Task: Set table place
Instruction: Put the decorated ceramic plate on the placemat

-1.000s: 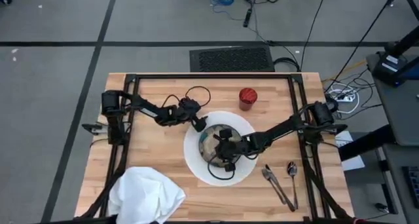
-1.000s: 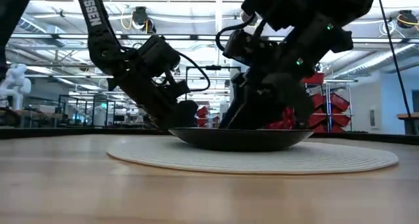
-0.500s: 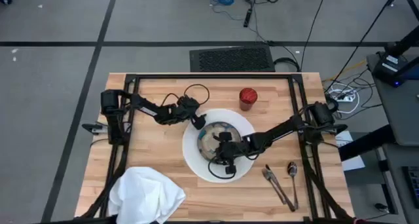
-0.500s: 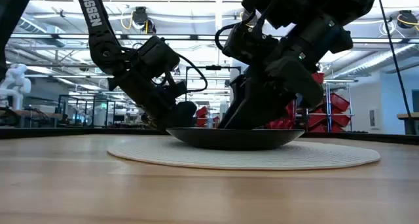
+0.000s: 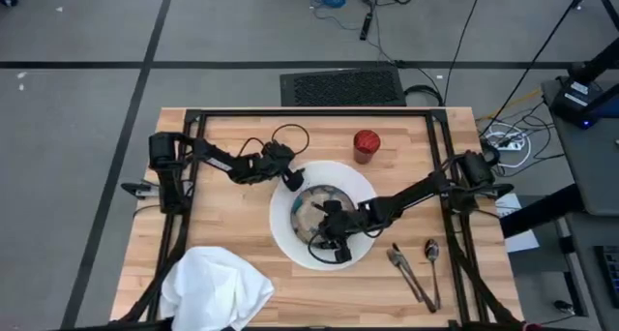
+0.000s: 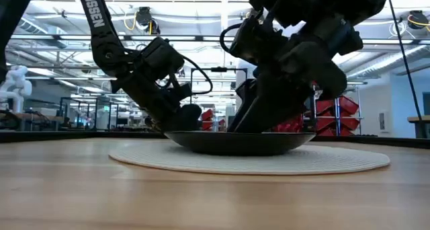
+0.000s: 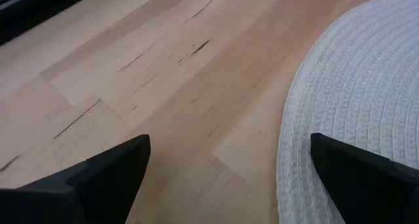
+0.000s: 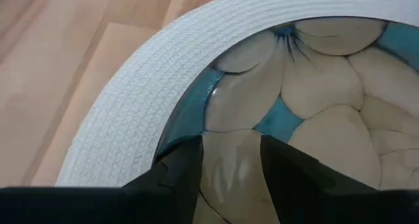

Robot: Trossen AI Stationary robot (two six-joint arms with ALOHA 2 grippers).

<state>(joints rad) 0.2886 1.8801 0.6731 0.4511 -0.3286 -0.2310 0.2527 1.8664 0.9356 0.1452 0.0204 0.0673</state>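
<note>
- Right gripper (image 5: 334,236) sat low over the grey-green speckled round bowl with pale petal pattern and blue lines inside (image 5: 311,207); in the right wrist view its two dark fingers (image 8: 175,178) were a little apart, both over the inside of the bowl. Jaws looked partly open over the bowl, though contact wasn't fully clear.
- Bowl rested on the large round white ribbed plate (image 5: 290,244), roughly centred, directly under and ahead of the right jaws.
- Left gripper (image 5: 290,181) was at the plate's far-left edge; in the left wrist view the jaws stood wide apart, holding nothing, with the plate rim (image 7: 353,86) just ahead of them and bare light wooden butcher-block desk (image 7: 131,73) between.
- Key relation: the bowl lay right at the right jaws and beyond the left jaws across the plate edge, so the right arm was the nearer one. A round bowl has no long axis; both fingers are over its inside.
- Small red cup (image 5: 366,144) stood behind the right jaws, just off the plate.
- Metal cutlery (image 5: 418,271) lay near the right arm's side, long axes running toward the desk's near edge.
- Crumpled white cloth napkin (image 5: 215,286) lay well away from both jaws, at the near-left corner.
- Judgement: bowl placement step, nearly finished.
</note>
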